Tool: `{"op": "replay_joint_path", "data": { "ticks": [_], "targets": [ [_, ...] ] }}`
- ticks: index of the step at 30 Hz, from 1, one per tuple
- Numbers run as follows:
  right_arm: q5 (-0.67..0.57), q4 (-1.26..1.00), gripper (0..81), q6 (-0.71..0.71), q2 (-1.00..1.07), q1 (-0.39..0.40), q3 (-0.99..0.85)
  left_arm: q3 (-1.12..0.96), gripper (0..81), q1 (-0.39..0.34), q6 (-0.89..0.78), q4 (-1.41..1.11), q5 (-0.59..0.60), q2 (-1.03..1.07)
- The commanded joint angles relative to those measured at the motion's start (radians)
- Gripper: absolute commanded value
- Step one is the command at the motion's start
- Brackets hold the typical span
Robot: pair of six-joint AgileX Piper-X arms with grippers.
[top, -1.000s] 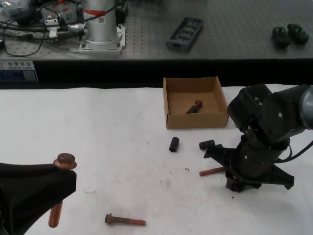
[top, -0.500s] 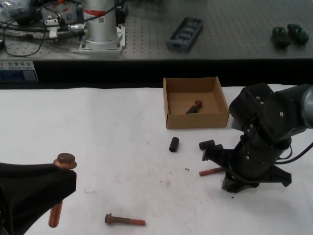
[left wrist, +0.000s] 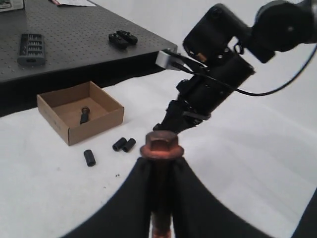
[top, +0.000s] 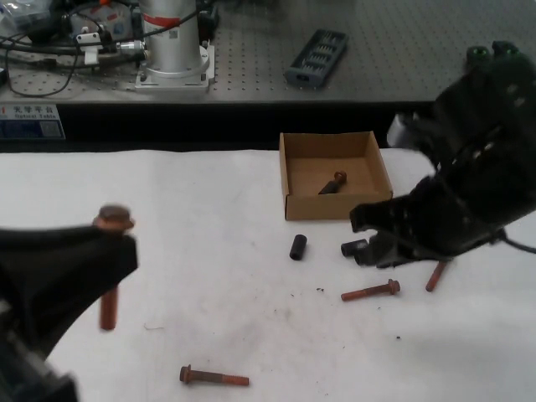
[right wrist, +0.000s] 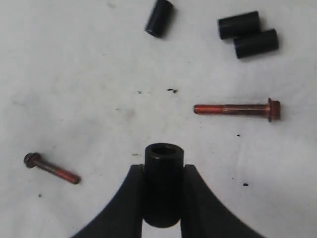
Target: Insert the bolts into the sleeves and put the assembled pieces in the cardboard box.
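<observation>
We clamp a bolt (left wrist: 161, 146) head-up in our left gripper (left wrist: 161, 171) and a sleeve (right wrist: 163, 154), bore exposed, in the right gripper (right wrist: 163, 173) (so they can mate); the box (top: 335, 208) sits at twelve o'clock.

My right gripper (right wrist: 163, 171) lifts off counter (top: 209, 276), swings up toward cardboard box (top: 289, 180), comes away with black sleeve (right wrist: 163, 193) between fingers. Bolt (top: 369, 291) it was crouching over now lies fully in open; second bolt (top: 435, 275) uncovered beside it. My left gripper (left wrist: 161, 166) rises too, carrying its upright bolt (left wrist: 161, 147) higher.
</observation>
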Motion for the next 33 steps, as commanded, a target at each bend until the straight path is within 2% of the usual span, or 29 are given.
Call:
{"op": "replay_joint_path", "data": {
  "ticks": [1, 4, 8, 17, 22, 27, 30, 33],
  "targets": [
    [0.013, 0.057, 5.3, -0.131, -0.155, 0.061, -0.002, -0.004, 0.6, -0.006, -0.011, -0.169, -0.033, 0.086],
    [0.073, 0.004, 5.3, -0.150, -0.293, 0.113, 0.063, -0.004, 0.6, -0.006, -0.016, -0.258, -0.036, 0.149],
    [0.095, -0.121, 5.3, -0.146, -0.533, 0.158, 0.244, -0.004, 0.6, -0.004, -0.022, -0.378, -0.059, 0.225],
    [0.064, -0.505, 5.3, -0.169, -1.063, 0.171, 0.692, -0.004, 0.6, -0.003, -0.015, -0.580, -0.038, 0.358],
    [0.050, -0.667, 5.3, -0.283, -1.234, 0.171, 0.877, -0.004, 0.6, -0.003, -0.015, -0.701, 0.100, 0.442],
    [0.010, -0.838, 5.3, -0.366, -1.279, 0.171, 1.017, -0.004, 0.6, -0.003, 0.027, -0.783, 0.279, 0.528],
    [0.005, -0.937, 5.3, -0.398, -1.274, 0.171, 1.036, -0.004, 0.6, -0.003, 0.040, -0.806, 0.348, 0.576],
    [0.010, -0.928, 5.3, -0.431, -1.274, 0.171, 1.036, -0.004, 0.6, -0.005, 0.040, -0.843, 0.406, 0.610]
  ]
}}
